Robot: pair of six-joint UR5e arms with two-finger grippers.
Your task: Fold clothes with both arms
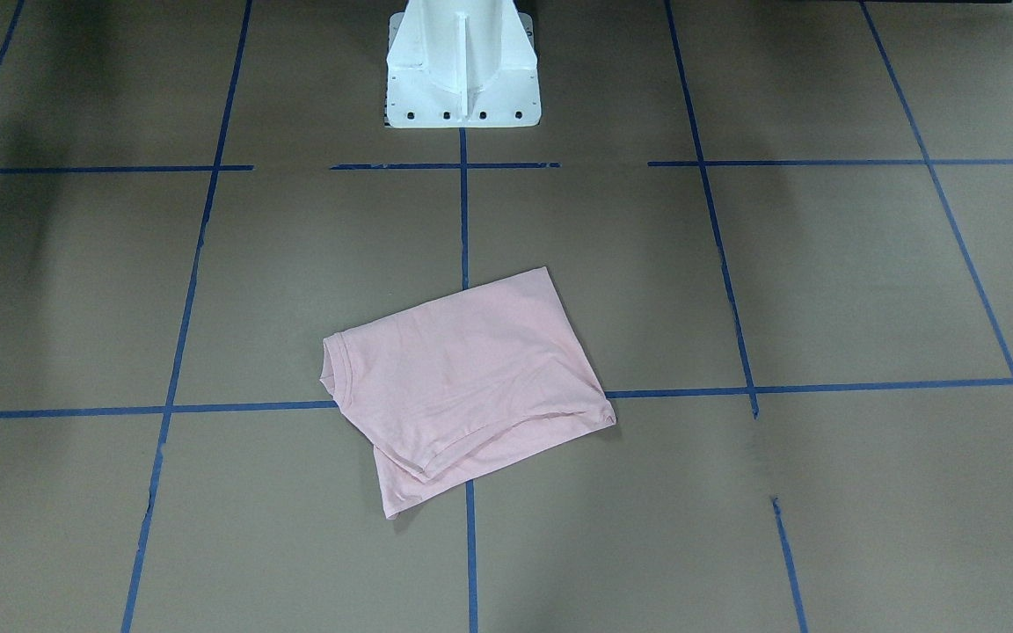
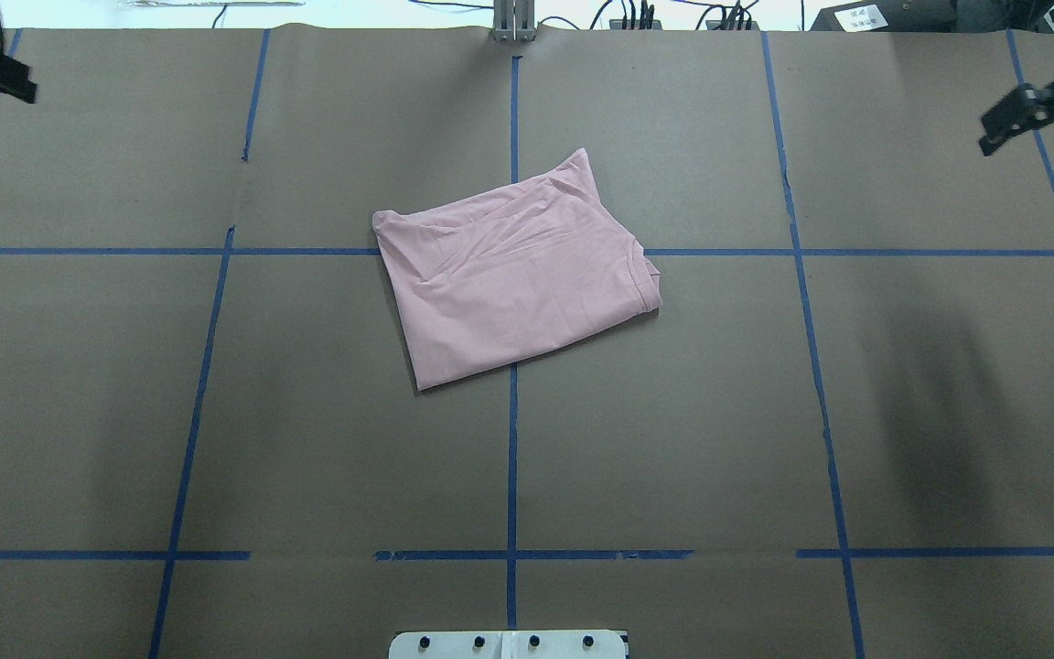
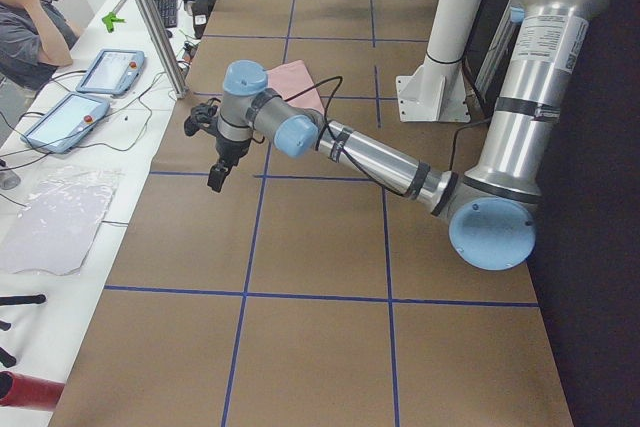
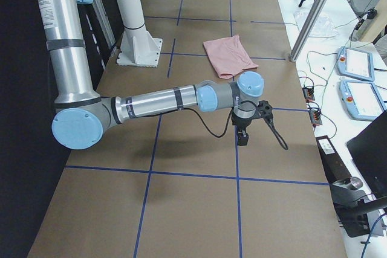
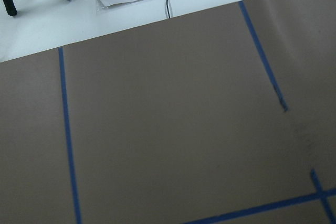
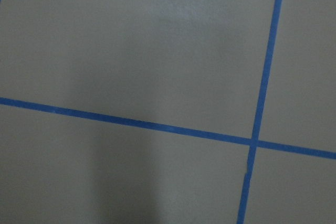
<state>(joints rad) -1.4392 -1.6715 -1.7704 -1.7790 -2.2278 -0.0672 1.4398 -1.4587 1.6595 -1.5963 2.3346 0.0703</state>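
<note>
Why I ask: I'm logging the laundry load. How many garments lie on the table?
1. A folded pale pink T-shirt lies near the middle of the table, over a crossing of blue tape lines. Anything folded inside it would not show.

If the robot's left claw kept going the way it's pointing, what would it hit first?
Most likely the brown table cover: the left gripper points down, and its wrist view centres on that paper, between blue tape lines. The pink T-shirt lies well aside, out of that line.

T-shirt | pale pink, folded, plain side up | skewed, table centre | left arm, right arm outstretched
</note>
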